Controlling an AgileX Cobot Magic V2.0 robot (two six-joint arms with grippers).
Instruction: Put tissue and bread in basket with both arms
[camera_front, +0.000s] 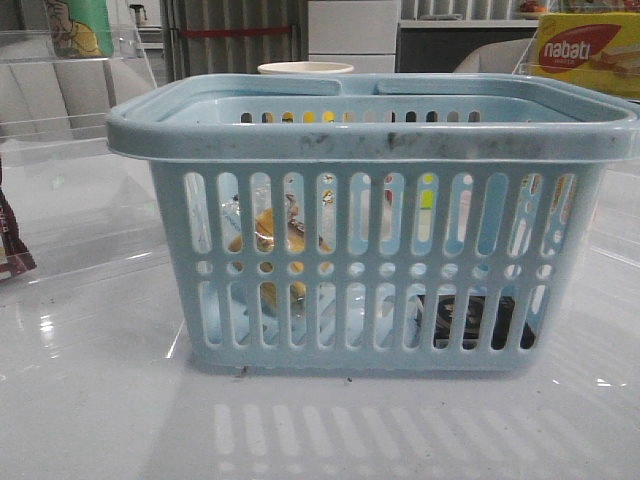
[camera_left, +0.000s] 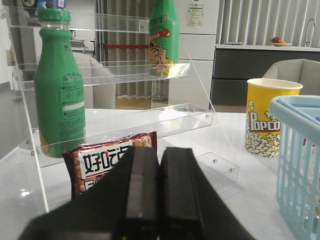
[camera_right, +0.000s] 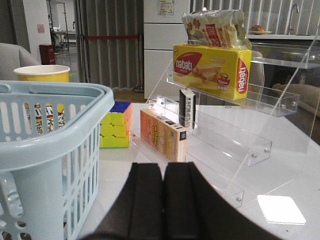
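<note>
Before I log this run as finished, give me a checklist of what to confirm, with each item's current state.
1. Bread in the basket: ok, tan pieces in clear wrap show through the slots on the robot's left side.
2. Tissue in the basket: ok, a dark flat packet lies on the floor on the right side.
3. Left claw free of load: ok, fingers shut together with nothing between.
4. Right claw free of load: ok, shut and empty.
5. Both claws clear of the basket: ok, each sits beside it, outside the rim.
6. Basket upright on the table: ok.
</note>
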